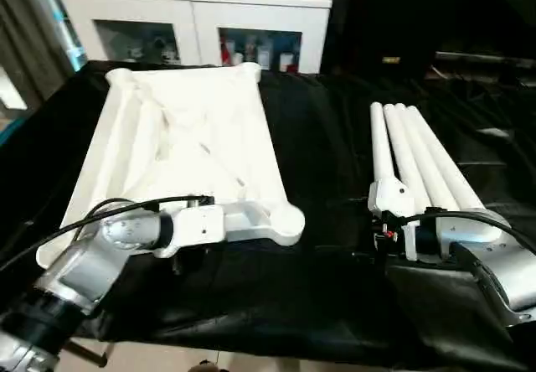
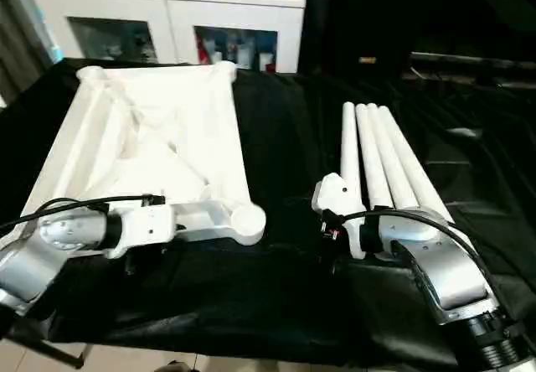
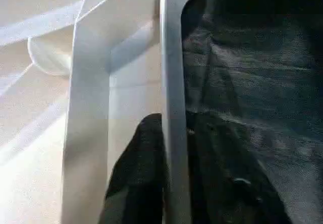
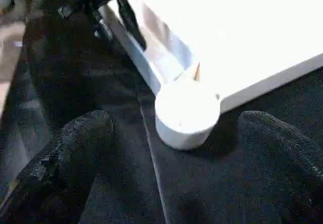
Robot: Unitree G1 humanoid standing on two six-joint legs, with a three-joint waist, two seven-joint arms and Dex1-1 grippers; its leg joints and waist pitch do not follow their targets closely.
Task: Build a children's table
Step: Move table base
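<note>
The white tabletop (image 1: 188,150) lies underside up on the left of the black cloth, its ribs and round corner sockets showing. My left gripper (image 1: 191,240) is at its near edge. In the left wrist view the thin rim (image 3: 174,108) stands between the two black fingers (image 3: 133,178), which sit close against it on both sides. Several white legs (image 1: 419,154) lie side by side on the right. My right gripper (image 4: 181,151) hovers by their near ends, open wide. It points at the near right corner socket (image 4: 186,113) and holds nothing.
The black-draped work table (image 1: 322,129) carries everything, and its front edge runs just below my arms. A white cabinet (image 1: 197,20) with glass doors stands behind it. Dark equipment (image 1: 469,62) sits at the back right. A strip of bare cloth separates the tabletop from the legs.
</note>
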